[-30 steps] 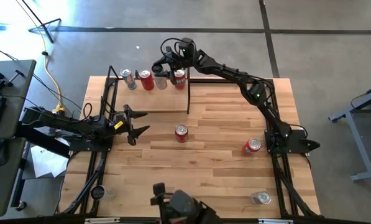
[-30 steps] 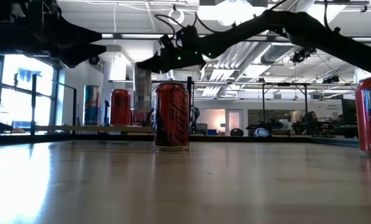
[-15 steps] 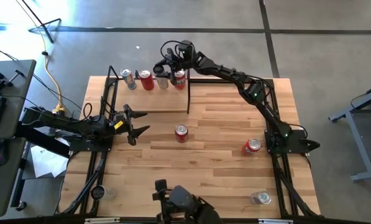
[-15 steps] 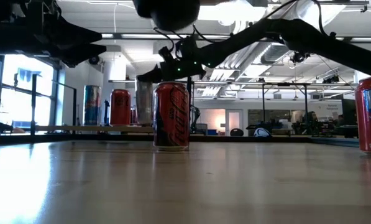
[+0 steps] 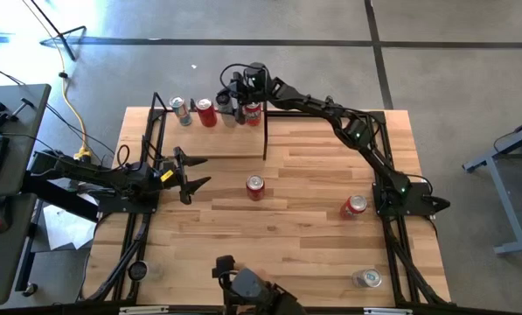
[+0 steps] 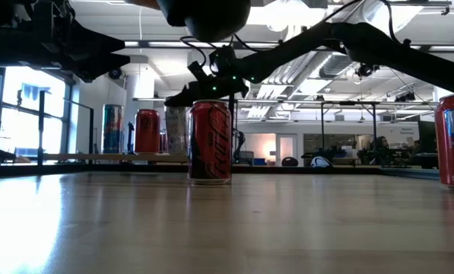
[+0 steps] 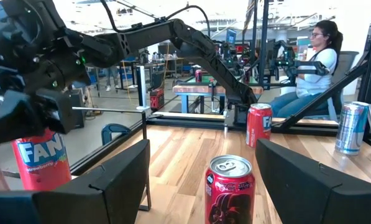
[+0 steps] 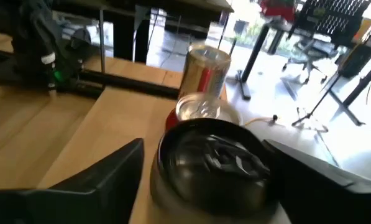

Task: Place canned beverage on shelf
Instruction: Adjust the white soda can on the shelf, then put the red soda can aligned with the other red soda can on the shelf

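From above, the shelf [image 5: 210, 131] sits at the far edge of the tabletop [image 5: 304, 245], toward its left corner, and four cans stand in a row along the shelf's far edge: a silver-blue can [image 5: 181, 110], a red can [image 5: 206, 112], a silver can [image 5: 229, 113] and a red Fanta can [image 5: 253, 110]. The right gripper [image 5: 235, 98] reaches over the far end of that row, its fingers spread on either side of the silver can, which stands on the board (not lifted). The left gripper [image 5: 193, 174] waits near the tabletop's left edge, fingers wide apart and empty. Four more cans stand off the shelf: a red one [image 5: 255, 185] mid-table, another red one [image 5: 355, 206] near the right edge, a silver one [image 5: 366, 278] by the near right corner, and a dark-topped silver one by the near left corner. At table height, the mid-table red can [image 6: 210, 141] blocks only the right end of the shelf behind it, with the right gripper [image 6: 204, 90] just above. The left wrist view shows the same red can [image 7: 229, 190] between the left arm's parted fingers [image 7: 120, 180], and a seated person [image 7: 309, 68] beyond the table. The right wrist view looks down on the silver can's top [image 8: 213, 162] between that arm's separated fingers [image 8: 104, 177].
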You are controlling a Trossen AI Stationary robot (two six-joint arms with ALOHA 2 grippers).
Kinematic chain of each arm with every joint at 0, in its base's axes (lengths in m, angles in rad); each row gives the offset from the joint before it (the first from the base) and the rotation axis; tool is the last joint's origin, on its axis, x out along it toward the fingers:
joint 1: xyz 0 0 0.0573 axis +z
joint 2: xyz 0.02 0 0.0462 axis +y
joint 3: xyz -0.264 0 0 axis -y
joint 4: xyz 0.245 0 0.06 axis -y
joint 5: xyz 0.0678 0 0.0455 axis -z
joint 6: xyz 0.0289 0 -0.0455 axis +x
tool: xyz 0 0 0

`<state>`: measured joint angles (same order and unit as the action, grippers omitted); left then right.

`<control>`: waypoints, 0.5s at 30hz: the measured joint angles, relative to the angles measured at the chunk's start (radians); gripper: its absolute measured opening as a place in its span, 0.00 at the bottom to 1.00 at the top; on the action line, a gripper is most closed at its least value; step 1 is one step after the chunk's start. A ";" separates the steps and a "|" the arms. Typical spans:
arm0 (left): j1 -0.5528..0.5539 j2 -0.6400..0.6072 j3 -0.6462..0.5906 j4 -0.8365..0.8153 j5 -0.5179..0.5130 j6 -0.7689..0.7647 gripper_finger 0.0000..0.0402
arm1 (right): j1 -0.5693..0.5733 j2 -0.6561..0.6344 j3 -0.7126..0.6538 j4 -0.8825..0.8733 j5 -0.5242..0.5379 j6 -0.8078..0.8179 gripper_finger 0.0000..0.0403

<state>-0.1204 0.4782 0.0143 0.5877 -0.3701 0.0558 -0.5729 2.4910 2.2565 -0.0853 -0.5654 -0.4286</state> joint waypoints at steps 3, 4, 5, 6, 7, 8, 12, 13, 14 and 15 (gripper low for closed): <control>0.000 0.000 0.000 0.000 0.000 0.000 0.70 | 0.007 0.000 -0.001 -0.004 0.015 0.000 0.82; 0.000 0.000 0.000 0.000 0.000 0.000 0.70 | 0.008 0.000 -0.001 -0.001 0.015 0.000 0.83; 0.000 0.000 0.000 0.000 0.000 0.000 0.70 | 0.008 0.000 -0.001 -0.001 0.015 0.002 0.83; 0.000 0.000 0.000 0.000 0.000 -0.001 0.70 | 0.008 0.000 0.001 -0.006 0.016 0.009 0.83; 0.000 0.000 0.000 0.000 0.000 -0.001 0.70 | 0.007 0.000 0.005 -0.015 0.016 0.017 0.83; 0.000 0.000 0.000 0.000 0.000 -0.001 0.70 | 0.007 0.000 0.011 -0.023 0.016 0.024 0.83; 0.000 0.000 0.000 0.000 0.000 -0.001 0.70 | 0.008 0.000 0.053 -0.068 0.016 0.027 0.83; 0.000 0.000 0.000 0.000 0.000 -0.001 0.70 | 0.008 0.000 0.064 -0.082 0.016 0.027 0.83; 0.000 0.000 0.000 0.000 0.000 -0.001 0.70 | 0.009 0.000 0.077 -0.095 0.017 0.027 0.83; 0.000 0.000 0.000 0.000 0.000 -0.001 0.70 | 0.010 0.000 0.093 -0.111 0.017 0.027 0.83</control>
<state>-0.1204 0.4782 0.0147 0.5877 -0.3698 0.0551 -0.5633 2.4912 2.3499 -0.1959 -0.5488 -0.4015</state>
